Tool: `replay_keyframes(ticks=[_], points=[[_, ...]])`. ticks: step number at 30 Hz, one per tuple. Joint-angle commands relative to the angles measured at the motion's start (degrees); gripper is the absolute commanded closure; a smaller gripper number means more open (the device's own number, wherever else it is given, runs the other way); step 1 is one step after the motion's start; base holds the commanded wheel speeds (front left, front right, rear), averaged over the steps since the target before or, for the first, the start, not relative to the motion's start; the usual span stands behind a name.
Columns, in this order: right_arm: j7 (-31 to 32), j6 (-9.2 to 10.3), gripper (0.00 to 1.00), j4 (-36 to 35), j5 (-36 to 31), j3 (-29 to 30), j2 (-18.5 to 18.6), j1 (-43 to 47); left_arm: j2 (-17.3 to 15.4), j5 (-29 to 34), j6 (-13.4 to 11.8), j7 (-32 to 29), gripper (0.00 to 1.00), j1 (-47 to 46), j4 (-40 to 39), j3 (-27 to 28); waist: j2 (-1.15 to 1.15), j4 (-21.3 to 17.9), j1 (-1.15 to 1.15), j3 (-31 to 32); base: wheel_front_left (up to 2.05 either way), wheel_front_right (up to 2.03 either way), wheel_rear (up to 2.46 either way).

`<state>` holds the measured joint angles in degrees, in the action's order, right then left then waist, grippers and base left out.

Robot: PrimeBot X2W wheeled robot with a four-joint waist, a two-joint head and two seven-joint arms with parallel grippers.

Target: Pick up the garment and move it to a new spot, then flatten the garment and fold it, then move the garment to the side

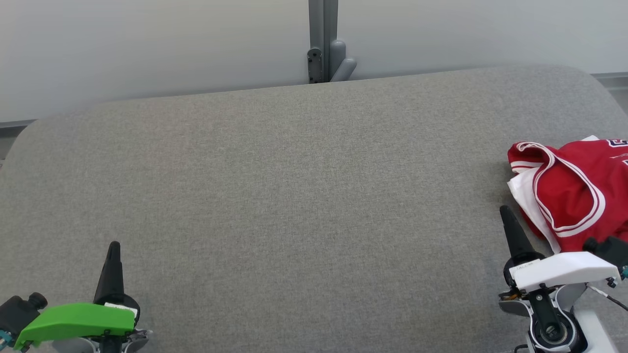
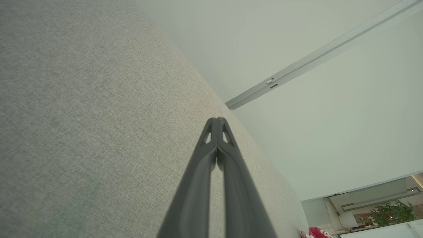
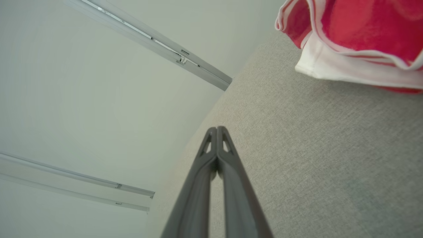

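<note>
The garment (image 1: pixel 574 189) is a red jersey with white trim, lying crumpled at the right edge of the grey fabric table (image 1: pixel 294 196). Its white hem and red body show at the upper right of the right wrist view (image 3: pixel 357 36), and a small red bit shows far off in the left wrist view (image 2: pixel 317 232). My right gripper (image 1: pixel 505 212) is shut and empty, its tip just left of the garment's near edge, not touching it. At the lower left my left gripper (image 1: pixel 114 245) is shut and empty, far from the garment. Both wrist views show the fingertips pressed together (image 2: pixel 216 120) (image 3: pixel 216 129).
A grey post with a bracket (image 1: pixel 325 44) stands behind the table's far edge, against a pale wall. The table's rounded corners lie at the far left and far right.
</note>
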<state>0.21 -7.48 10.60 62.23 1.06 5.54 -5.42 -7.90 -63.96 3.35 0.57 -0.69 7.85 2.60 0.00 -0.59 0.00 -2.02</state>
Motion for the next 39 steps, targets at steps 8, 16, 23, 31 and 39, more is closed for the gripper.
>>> replay_keyframes(ticks=[8, 16, 23, 31, 39], points=[[1.0, -0.04, 1.00, 1.1, 5.7, 0.4, -0.3, -2.1, 0.6, -5.3, 1.1, -1.4, 1.00, -2.0, 0.7, 1.6, 0.00, 0.1, 0.00, 0.2, 0.00, 0.00, 0.00], [1.7, -0.03, 1.00, 2.3, 10.0, 0.5, -0.7, -2.7, 1.2, -9.5, 1.7, -2.4, 1.00, -2.7, 1.6, 2.7, 0.00, 0.2, 0.00, 0.4, 0.00, 0.00, 0.00], [2.3, -0.03, 1.00, 3.3, 13.6, 0.6, -1.0, -3.3, 1.8, -12.8, 2.2, -3.3, 1.00, -3.1, 2.4, 3.5, 0.00, 0.2, 0.00, 0.6, 0.00, 0.00, 0.00], [2.9, -0.03, 1.00, 4.3, 16.9, 0.8, -1.4, -3.8, 2.3, -16.0, 2.6, -4.1, 1.00, -3.6, 3.1, 4.4, 0.00, 0.3, 0.00, 0.7, 0.00, 0.00, 0.00], [3.5, -0.03, 1.00, 5.3, 20.5, 0.9, -1.7, -4.3, 2.9, -19.4, 3.0, -5.1, 1.00, -4.1, 3.9, 5.2, 0.00, 0.4, 0.00, 0.9, 0.00, 0.00, 0.00]])
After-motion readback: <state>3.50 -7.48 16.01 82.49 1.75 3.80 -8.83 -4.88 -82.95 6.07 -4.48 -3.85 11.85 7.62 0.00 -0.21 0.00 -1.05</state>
